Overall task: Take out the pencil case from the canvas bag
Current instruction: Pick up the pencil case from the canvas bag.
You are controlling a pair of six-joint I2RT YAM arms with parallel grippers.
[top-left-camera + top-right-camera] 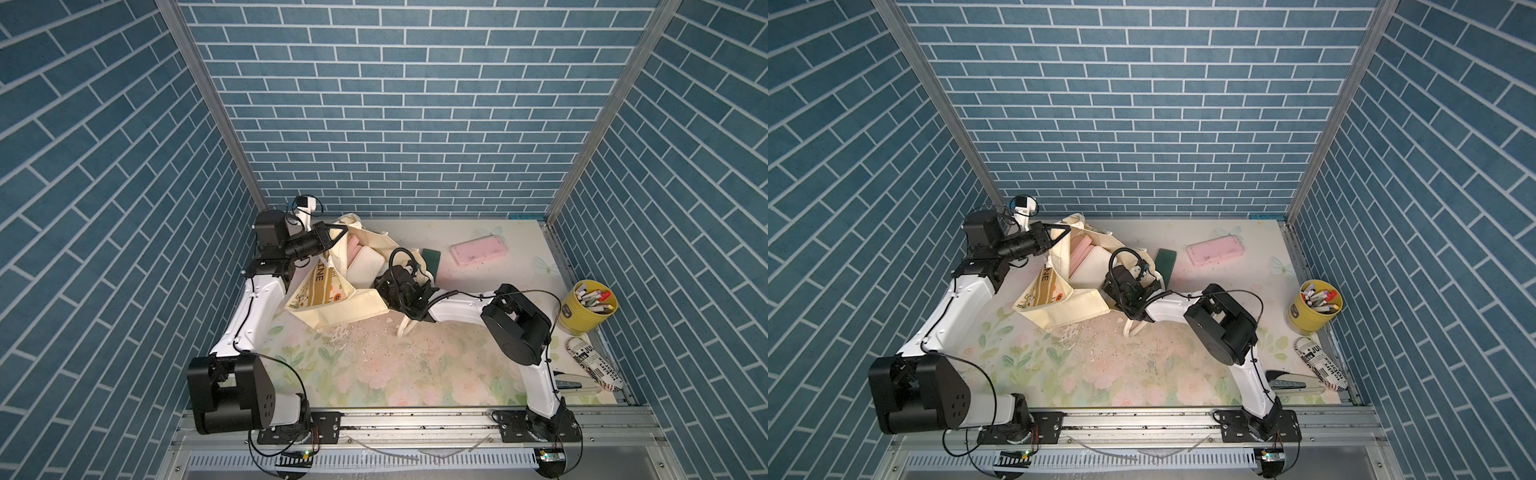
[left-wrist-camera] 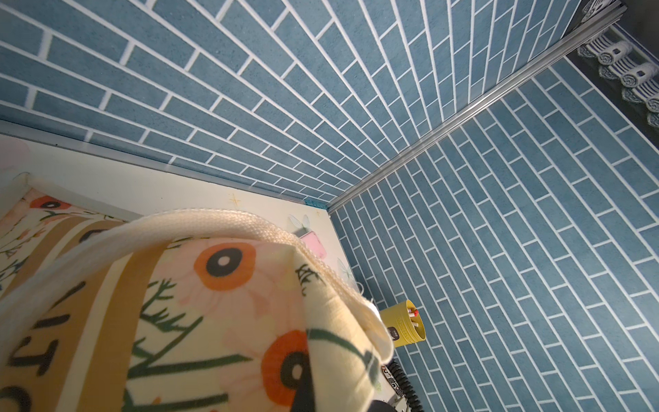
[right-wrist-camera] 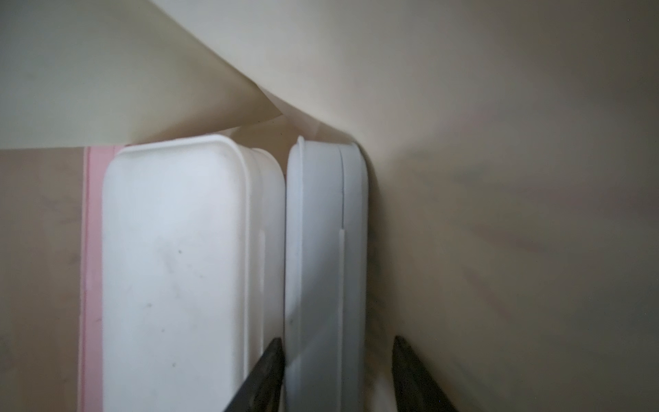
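The cream canvas bag [image 1: 332,307] lies at the rear left of the table in both top views, its mouth held open. My left gripper [image 1: 344,230] is shut on the bag's upper rim by a strap; the printed fabric [image 2: 214,303] hides its jaws in the left wrist view. Inside lie two white pencil cases side by side: a flat one [image 3: 178,249] and one on its edge [image 3: 321,232]. My right gripper [image 3: 338,340] reaches into the bag. Its open jaws straddle the edge-standing case, one finger [image 3: 274,360] against it, the other a little apart.
A pink slab [image 3: 93,249] is beside the white cases. Outside the bag are a pink case [image 1: 480,253], a dark green flat object [image 1: 432,259], a yellow pen cup [image 1: 588,305], a lettered pouch [image 1: 594,365] and a loose bag strap [image 1: 409,328] under my right arm.
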